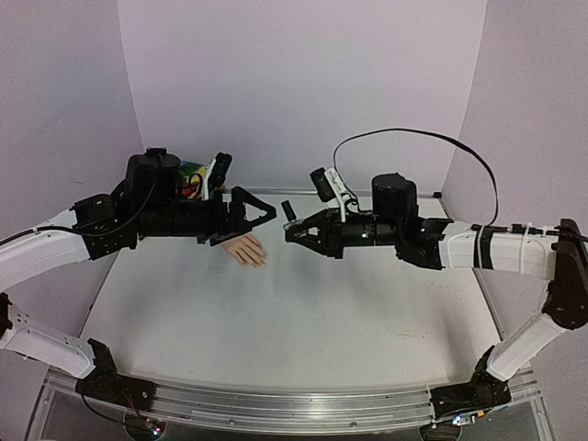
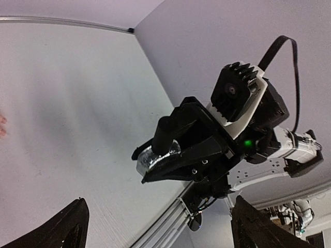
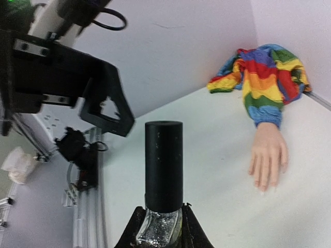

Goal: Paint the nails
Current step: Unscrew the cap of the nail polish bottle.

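The pale fake hand (image 1: 246,250) lies palm down on the white table (image 1: 303,322), its rainbow sleeve (image 3: 264,77) trailing toward the back corner. Its nails (image 3: 264,185) are tiny at the fingertips and hard to make out. My right gripper (image 3: 161,213) is shut on a small glitter-filled glass bottle (image 3: 161,232) with a tall black cap (image 3: 163,160), held in the air right of the hand. My left gripper (image 1: 268,213) hangs open just left of the bottle (image 1: 288,211), facing it with nothing between its fingers (image 2: 67,227). In the left wrist view the bottle (image 2: 155,155) shows in the right gripper (image 2: 155,165).
Purple walls (image 1: 294,83) enclose the table at the back and sides. A metal rail (image 1: 294,409) runs along the near edge. The right arm's black cable (image 1: 413,138) loops above it. The sleeve (image 1: 193,173) is bunched behind the left arm.
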{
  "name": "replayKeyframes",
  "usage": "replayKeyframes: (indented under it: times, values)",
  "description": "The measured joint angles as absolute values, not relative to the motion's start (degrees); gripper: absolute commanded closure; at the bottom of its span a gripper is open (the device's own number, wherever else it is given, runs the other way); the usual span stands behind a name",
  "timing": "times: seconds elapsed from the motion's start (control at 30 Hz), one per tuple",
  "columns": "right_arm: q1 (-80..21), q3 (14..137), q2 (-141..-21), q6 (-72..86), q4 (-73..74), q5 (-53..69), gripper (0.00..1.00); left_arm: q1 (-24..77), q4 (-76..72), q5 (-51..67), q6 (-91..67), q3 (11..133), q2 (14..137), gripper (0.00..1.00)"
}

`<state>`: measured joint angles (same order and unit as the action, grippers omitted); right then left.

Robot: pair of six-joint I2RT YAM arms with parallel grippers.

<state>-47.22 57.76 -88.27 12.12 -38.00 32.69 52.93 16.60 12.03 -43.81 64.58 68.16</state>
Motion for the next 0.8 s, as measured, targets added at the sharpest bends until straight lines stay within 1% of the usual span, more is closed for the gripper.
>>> replayKeyframes:
  times: [0.07, 0.17, 0.27, 0.4, 0.5, 0.7, 0.8]
  values:
    - [-47.3, 57.7, -86.5, 15.1, -39.1, 37.6, 1.0, 52.9, 13.6, 15.2, -43.1, 64.4, 67.9, 0.12]
    - [-47.3, 57.7, -84.8, 18.7, -40.8, 42.9, 1.0, 52.9, 10.0, 19.0, -42.7, 64.4, 68.2, 0.22]
    - [-47.4, 57.8, -84.5, 21.3, -42.1, 46.2, 1.0, 53.0, 6.4, 22.3, -42.7, 64.4, 69.2, 0.28]
    - [-47.4, 57.8, -84.6, 24.4, -43.3, 48.8, 1.0, 53.5, 4.4, 24.7, -42.3, 64.4, 70.7, 0.38]
    - [-47.4, 57.9, -84.8, 26.0, -45.1, 50.5, 1.0, 53.8, 3.4, 25.6, -41.9, 64.4, 71.2, 0.42]
    - [-47.4, 59.1, -86.3, 27.1, -46.4, 52.5, 1.0, 54.1, 2.3, 26.6, -41.8, 65.6, 72.3, 0.52]
    - [-47.4, 59.2, -86.8, 27.1, -46.6, 53.0, 1.0, 54.1, 2.2, 26.9, -41.7, 66.7, 73.0, 0.6]
